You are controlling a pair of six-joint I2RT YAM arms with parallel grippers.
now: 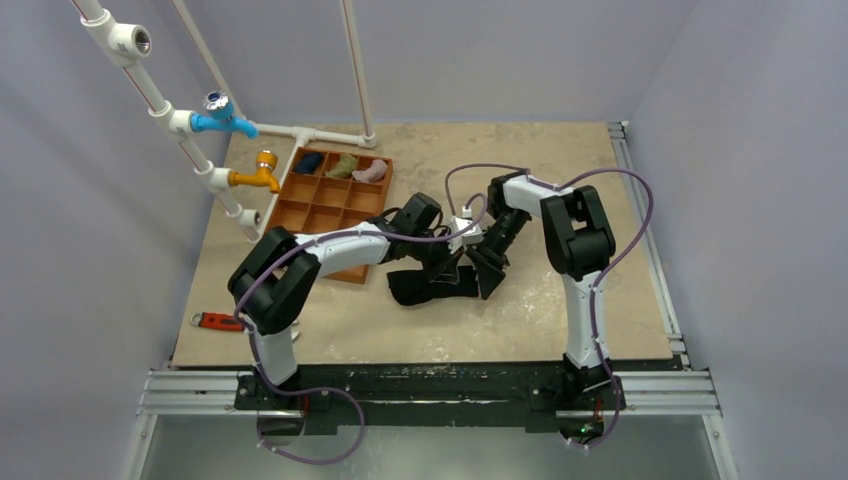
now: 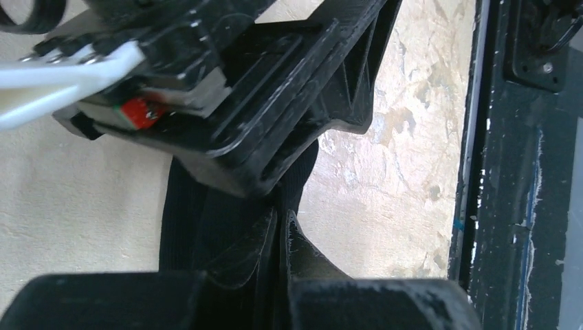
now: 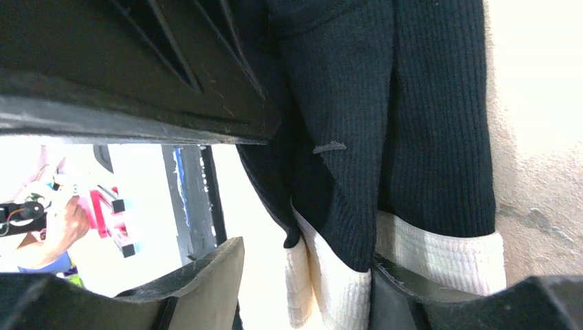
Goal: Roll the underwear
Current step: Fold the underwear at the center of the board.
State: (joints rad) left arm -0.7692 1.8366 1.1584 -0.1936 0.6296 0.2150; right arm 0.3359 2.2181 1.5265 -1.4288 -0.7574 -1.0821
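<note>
- A beige mottled table [image 1: 520, 330] is enclosed by pale grey walls [image 1: 500, 50]; an orange-brown tray [image 1: 318, 212] is set at its far left.
- The underwear [image 1: 425, 288] is found mid-table, between both grippers.
- The left gripper [image 2: 282, 221] is clenched on the black fabric.
- The right gripper [image 3: 306, 271] is parted; the underwear's white band [image 3: 447, 261] is touched by one finger [image 3: 405, 299].

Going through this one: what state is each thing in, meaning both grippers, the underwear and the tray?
left gripper: shut on the underwear
right gripper: open, fabric lying between its jaws
underwear: lying on the table, bunched, not yet a roll
tray: far row holds three cloth bundles, other visible compartments empty
</note>
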